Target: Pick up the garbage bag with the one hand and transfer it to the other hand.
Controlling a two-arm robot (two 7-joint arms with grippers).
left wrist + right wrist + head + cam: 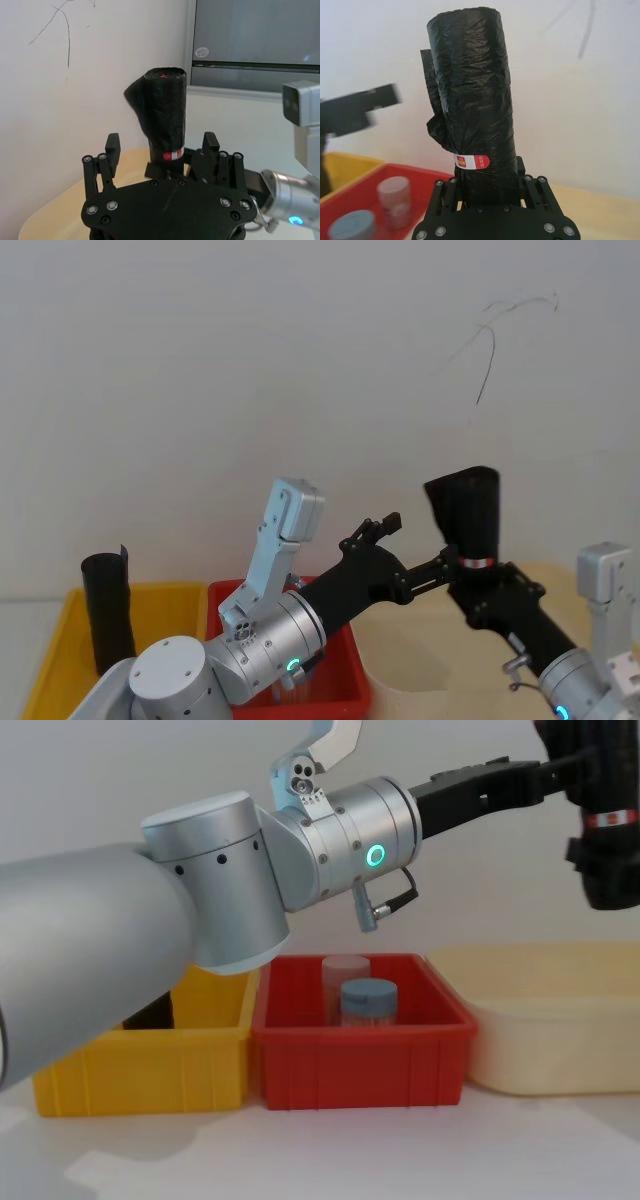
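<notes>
The garbage bag (468, 508), a glossy black roll with a red-and-white label band (478, 562) near its lower end, stands upright in the air over the cream tray. My right gripper (487, 185) is shut on its bottom end, below the label. My left gripper (427, 540) reaches in from the left at label height. It is open, and its fingertips stop short of the roll (165, 115). In the chest view the left gripper (555, 770) seems to meet the bag (605, 770) at the upper right.
A yellow bin (140, 1070) at the left holds a plain black roll (105, 610). The red bin (360, 1065) in the middle holds two jars (368, 1000). A cream tray (560, 1040) lies at the right, under the bag. A white wall stands close behind.
</notes>
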